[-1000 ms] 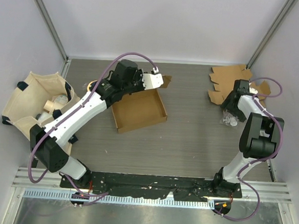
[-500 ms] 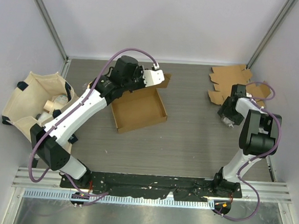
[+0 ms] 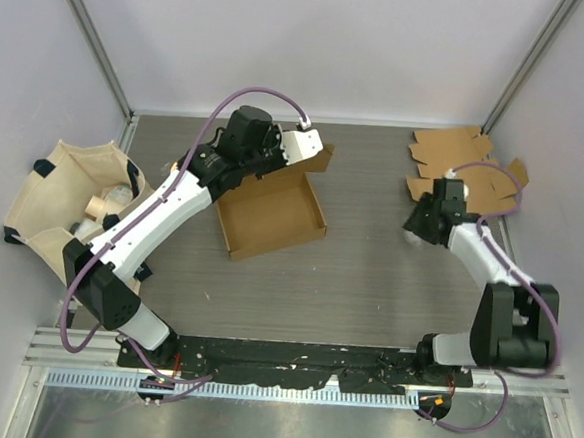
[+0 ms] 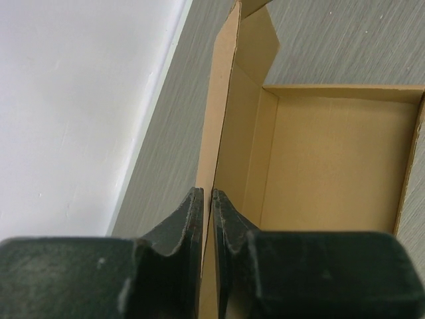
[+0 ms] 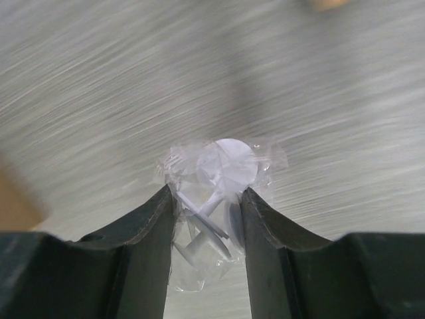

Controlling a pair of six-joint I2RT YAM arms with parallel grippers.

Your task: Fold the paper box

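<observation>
The brown paper box (image 3: 272, 216) lies open on the table left of centre, its far wall standing with a flap sticking out at the back corner. My left gripper (image 3: 312, 152) is at that far wall. In the left wrist view the gripper (image 4: 207, 194) is shut on the thin cardboard wall (image 4: 222, 126), and the box's inside (image 4: 332, 166) lies to the right. My right gripper (image 3: 415, 228) is right of centre. In the right wrist view it (image 5: 207, 194) is shut on a clear plastic bag of white plastic parts (image 5: 222, 166).
A beige cloth bag (image 3: 68, 198) holding several small items sits at the left edge. Flat brown cardboard blanks (image 3: 452, 155) lie at the back right corner. Walls close in the table on three sides.
My right gripper closed on the clear bag and swung left, away from the cardboard blanks, taking the bag along. My left gripper stayed clamped on the box wall, barely shifting.
</observation>
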